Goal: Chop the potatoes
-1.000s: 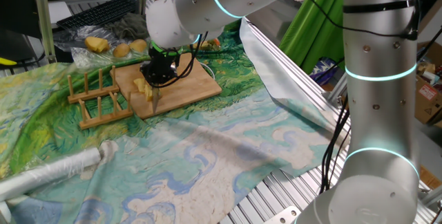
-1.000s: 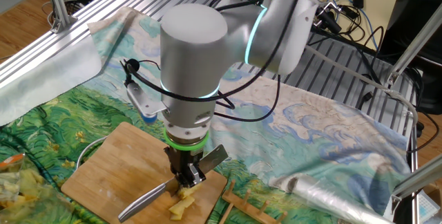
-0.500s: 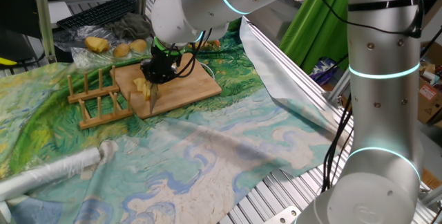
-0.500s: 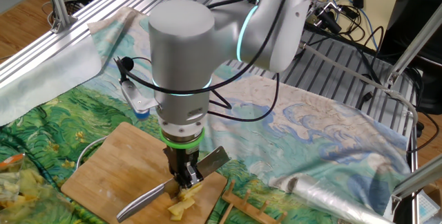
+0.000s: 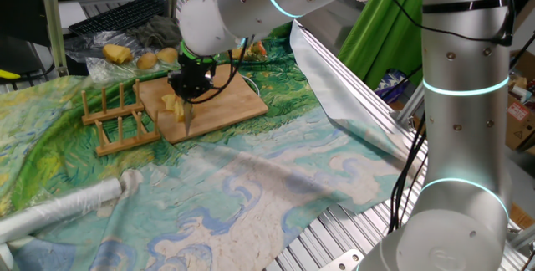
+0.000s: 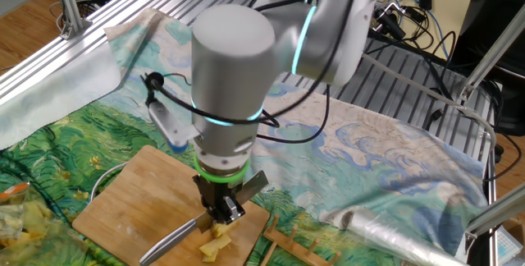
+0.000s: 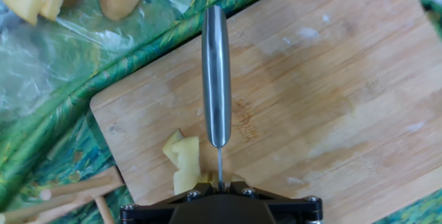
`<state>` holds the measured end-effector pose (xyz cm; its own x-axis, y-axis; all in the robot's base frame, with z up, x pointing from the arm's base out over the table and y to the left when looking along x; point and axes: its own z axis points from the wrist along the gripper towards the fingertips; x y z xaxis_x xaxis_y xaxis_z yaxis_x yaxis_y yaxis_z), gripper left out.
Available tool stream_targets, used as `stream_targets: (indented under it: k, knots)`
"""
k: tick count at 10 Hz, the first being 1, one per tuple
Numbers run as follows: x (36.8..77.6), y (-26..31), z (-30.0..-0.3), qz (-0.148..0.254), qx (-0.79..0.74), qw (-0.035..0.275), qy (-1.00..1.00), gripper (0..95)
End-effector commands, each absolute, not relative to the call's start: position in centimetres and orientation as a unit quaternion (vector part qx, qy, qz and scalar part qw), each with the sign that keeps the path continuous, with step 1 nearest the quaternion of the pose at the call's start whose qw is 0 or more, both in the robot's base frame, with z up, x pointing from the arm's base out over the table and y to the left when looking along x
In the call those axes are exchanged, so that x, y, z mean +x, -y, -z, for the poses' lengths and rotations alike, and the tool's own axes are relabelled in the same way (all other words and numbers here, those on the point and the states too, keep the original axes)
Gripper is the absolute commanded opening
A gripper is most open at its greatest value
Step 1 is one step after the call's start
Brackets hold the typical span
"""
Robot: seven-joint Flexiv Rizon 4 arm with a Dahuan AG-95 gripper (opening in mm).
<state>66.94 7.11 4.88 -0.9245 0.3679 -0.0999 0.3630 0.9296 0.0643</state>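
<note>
My tool (image 6: 223,211), pointing down, is clamped tight on a knife (image 7: 216,79); the potatoes (image 7: 183,163) lie beside its blade on the wooden board (image 7: 331,99).

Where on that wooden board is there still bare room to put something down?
The far half of the wooden board, beyond the knife from the potato pieces, is bare wood. It is crowded at the near corner, where the gripper holds the knife over the pieces, with the wooden rack just off that edge.
</note>
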Motion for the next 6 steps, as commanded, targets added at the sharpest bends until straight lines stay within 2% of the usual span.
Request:
stream_targets:
  k: [1, 6]
  knots:
    - [67.0, -6.8, -5.6, -0.010, 0.169, 0.033, -0.985, 0.0]
    - [66.6, -6.3, -6.7, -0.006, 0.161, 0.027, -0.987, 0.0]
